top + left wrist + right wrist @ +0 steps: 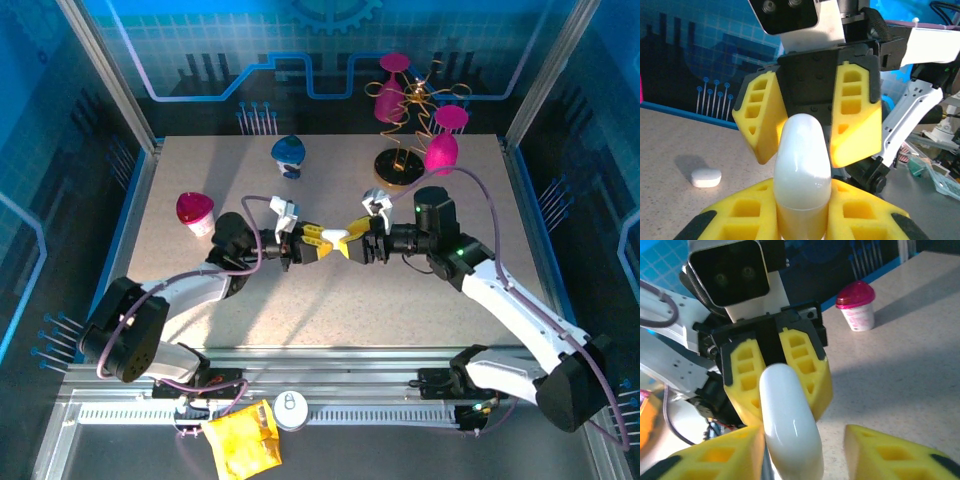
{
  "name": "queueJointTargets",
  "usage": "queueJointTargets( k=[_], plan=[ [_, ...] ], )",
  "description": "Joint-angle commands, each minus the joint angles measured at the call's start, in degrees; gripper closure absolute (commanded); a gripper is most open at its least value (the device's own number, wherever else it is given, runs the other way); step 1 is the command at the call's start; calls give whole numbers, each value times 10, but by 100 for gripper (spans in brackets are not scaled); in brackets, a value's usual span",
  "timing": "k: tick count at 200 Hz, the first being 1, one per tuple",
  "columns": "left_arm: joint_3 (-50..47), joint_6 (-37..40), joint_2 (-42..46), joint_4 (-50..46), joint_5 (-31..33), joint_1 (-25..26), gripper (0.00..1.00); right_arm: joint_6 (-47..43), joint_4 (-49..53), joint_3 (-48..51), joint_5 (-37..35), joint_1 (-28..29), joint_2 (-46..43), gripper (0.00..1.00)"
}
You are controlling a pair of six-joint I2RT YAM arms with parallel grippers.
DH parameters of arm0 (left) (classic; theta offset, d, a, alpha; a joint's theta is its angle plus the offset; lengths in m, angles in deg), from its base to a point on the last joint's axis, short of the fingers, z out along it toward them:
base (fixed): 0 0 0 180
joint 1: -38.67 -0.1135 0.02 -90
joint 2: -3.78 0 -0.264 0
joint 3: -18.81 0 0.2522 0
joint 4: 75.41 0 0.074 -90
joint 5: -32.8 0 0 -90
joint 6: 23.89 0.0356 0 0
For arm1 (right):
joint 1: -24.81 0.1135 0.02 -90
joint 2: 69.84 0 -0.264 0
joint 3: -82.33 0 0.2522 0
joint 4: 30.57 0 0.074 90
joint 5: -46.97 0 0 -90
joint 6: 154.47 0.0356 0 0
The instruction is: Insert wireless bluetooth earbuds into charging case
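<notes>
The left jaws are clamping shut on one end of the charging case (802, 160), their yellow fingers (747, 212) pressing it from both sides and holding it up off the worktop (400, 310), midway between the two arms. The case is pointing rightward at the other arm; its lid is looking closed, with a faint seam showing close to the left grip, and what is lying inside I cannot tell. The right jaws are standing open around the free end of the case; their yellow fingers (890, 455) are straddling the white shell, one side lying against it or very nearly so, the other standing clear with bare worktop showing in the gap, so the right arm is framing the case, not gripping it.

In the left wrist view one small white earbud (706, 177) is lying on the worktop, apart from the case and untouched.

As I am reading it, the step in hand is the passing of the case from the left jaws to the right; the inserting itself is not yet begun. The next move is calling for the right jaws to pinch the free end squarely before the left is letting go, since a glossy rounded shell is likely to be slipping out of foam-like fingers; after that the right arm is needing to carry the case away, and one arm to fetch the earbud.
</notes>
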Motion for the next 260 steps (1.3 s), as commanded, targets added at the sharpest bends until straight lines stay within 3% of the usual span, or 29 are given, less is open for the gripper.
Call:
queueJointTargets(
  k=[1,33,41,54,71,95,112,162,184,222,260],
  plan=[
    [15,-19,-10,29,-31,3,79,-4,-26,-6,53,-9,10,66],
    [13,-18,-16,38,-18,3,71,-14,-16,-4,64,-10,6,83],
    [12,-13,-17,37,-10,2,62,-13,-17,-3,61,-9,4,85],
    [10,-5,-18,26,7,1,38,-12,-17,0,48,-10,1,87],
    [5,14,-15,17,27,1,18,-6,-17,6,15,-13,0,89],
    [-23,83,1,-3,91,1,5,33,-28,29,-67,-29,9,88],
    [-37,154,14,-60,142,1,1,88,-59,57,-139,-49,28,88],
    [-51,331,30,-234,263,34,1,210,-111,112,-304,-73,92,90],
    [-39,382,17,-292,298,61,1,254,-123,114,-310,-79,153,91],
    [-30,405,-7,-315,328,77,1,305,-153,117,-304,-89,245,89],
    [-27,415,-11,-327,335,81,1,347,-201,139,-312,-106,293,81]
  ],
)
